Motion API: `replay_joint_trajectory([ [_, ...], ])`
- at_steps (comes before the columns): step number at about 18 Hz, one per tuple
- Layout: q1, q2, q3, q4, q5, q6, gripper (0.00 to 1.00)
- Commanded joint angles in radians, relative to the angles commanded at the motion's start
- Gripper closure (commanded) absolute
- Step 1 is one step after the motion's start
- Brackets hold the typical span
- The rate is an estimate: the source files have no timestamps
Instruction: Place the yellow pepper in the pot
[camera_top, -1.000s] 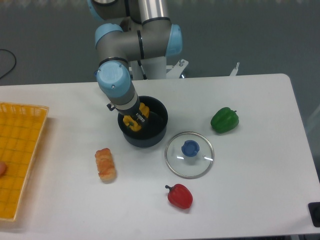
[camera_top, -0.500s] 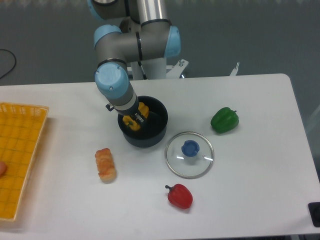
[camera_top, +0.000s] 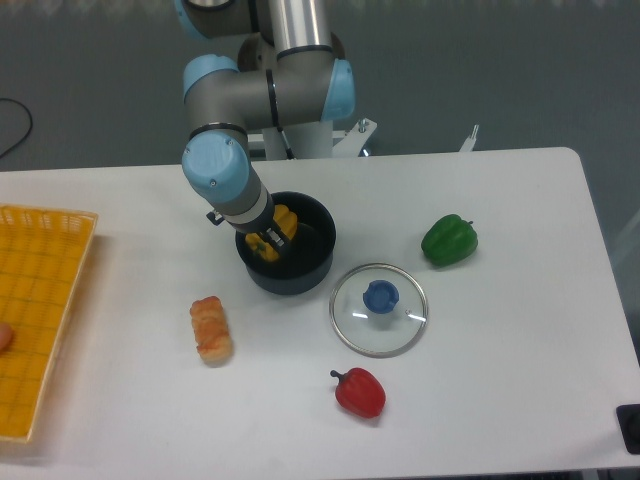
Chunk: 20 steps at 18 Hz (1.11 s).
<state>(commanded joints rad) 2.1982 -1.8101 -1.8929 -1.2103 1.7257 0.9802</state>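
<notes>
The yellow pepper (camera_top: 283, 217) lies inside the dark pot (camera_top: 300, 272), which stands on the white table just in front of the arm's base. My gripper (camera_top: 268, 238) hangs over the left part of the pot, its dark fingers on either side of the pepper. The jaws look open, and the pepper rests low in the pot. The wrist hides part of the pepper and the pot's left rim. The pot's handle is out of sight.
A round glass lid with a blue knob (camera_top: 379, 308) lies right of the pot. A green pepper (camera_top: 449, 240) sits further right and a red pepper (camera_top: 359, 392) in front. A bread roll (camera_top: 211, 329) lies front left. A yellow basket (camera_top: 40, 300) is at the left edge.
My wrist has shifted a little to the left, while the yellow pepper has stayed in the pot. Nothing else has moved.
</notes>
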Motion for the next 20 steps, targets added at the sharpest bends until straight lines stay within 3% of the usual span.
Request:
replay_joint_trajectory([
  [3,0.000,0.002,0.005,0.000,0.000,0.003,0.04],
  [7,0.000,0.003,0.021,0.000,0.000,0.003,0.02],
  [13,0.018,0.005,0.138,-0.002,0.002,-0.020,0.00],
  [17,0.073,-0.002,0.227,-0.003,0.000,-0.015,0.00],
  [20,0.158,0.008,0.238,-0.002,-0.014,0.023,0.00],
])
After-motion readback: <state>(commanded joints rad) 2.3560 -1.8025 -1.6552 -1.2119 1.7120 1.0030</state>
